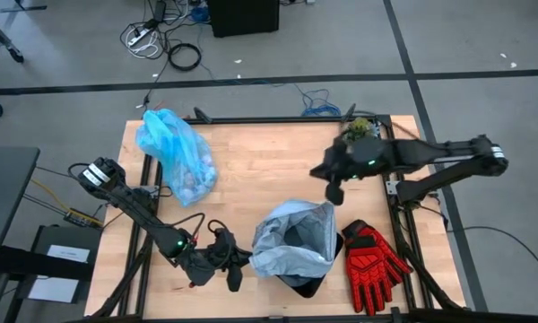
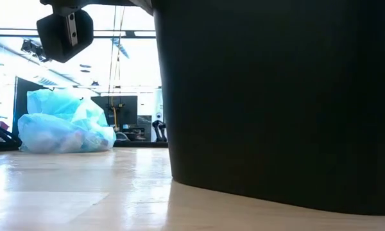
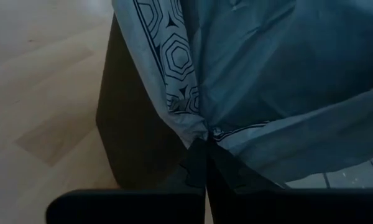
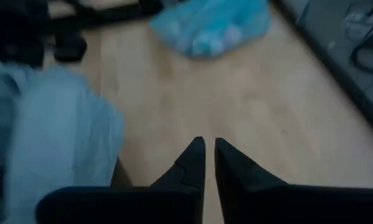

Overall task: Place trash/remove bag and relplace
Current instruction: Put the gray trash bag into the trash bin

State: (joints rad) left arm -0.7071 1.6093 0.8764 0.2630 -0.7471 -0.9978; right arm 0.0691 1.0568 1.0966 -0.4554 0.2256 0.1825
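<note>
Pinching a fold of the pale grey-blue plastic liner (image 3: 280, 93), the left gripper (image 3: 205, 163) has its two dark fingers pressed together on the film where it gathers at the rim of the black plastic bin (image 3: 133, 137). From above, that left gripper (image 1: 226, 262) sits near the front edge of the light wooden table (image 1: 251, 157), just left of the bin (image 1: 307, 285), whose mouth is draped with the grey-blue liner (image 1: 291, 242); the liner's outside shows a dark hexagon print in the left wrist view.

The thin, crinkly, translucent cyan-blue plastic bag (image 1: 175, 152) lies near the table's back left corner, well apart from the bin, bulging with small pale crumpled wads of trash (image 1: 191, 179) visible through its film. In the low view the same bag (image 2: 64, 125) rests on the table surface to the left of the bin's dark wall (image 2: 276, 96).

Over the table's right half, behind the bin, the right gripper (image 1: 334, 191) hangs in the air holding nothing; in its wrist view the two dark fingertips (image 4: 193, 155) stand slightly apart, a narrow gap between them.

A red and black work glove (image 1: 372, 258) lies flat just right of the bin, near the front right corner. A small green plant (image 1: 360, 128) sits at the back edge by the right arm.
</note>
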